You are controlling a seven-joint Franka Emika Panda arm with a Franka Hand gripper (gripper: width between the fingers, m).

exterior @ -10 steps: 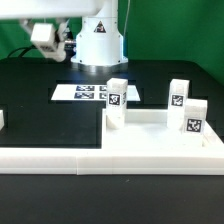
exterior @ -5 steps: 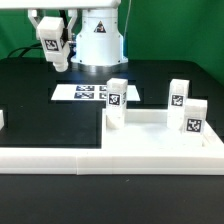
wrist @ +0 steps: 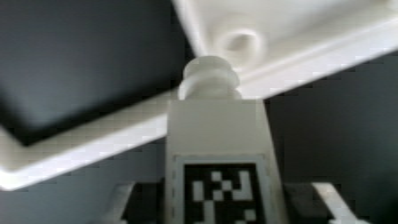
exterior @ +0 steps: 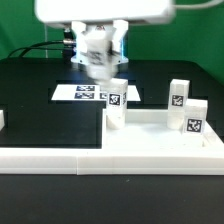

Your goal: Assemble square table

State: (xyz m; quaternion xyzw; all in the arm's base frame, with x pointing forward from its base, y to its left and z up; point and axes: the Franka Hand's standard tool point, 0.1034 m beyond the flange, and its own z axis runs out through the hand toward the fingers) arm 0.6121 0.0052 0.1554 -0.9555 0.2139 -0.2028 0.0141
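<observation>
1. Here, in the exterior view, the gripper hangs above the black table, over the far side of the work area, just behind the square slab; it is blurred, and a white leg sits between its fingers.
2. Seen from the wrist, the jaws are clenched on that leg; its black-and-white tag faces the camera, and its rounded peg end points toward a corner hole in the slab's rimmed face; whether peg and hole touch I cannot tell.
3. The slab lies toward the exterior view's right, inside the white border bars; three tagged legs stand upright on it: one near the gripper, two further right.
4. The marker board lies flat behind the slab.
</observation>
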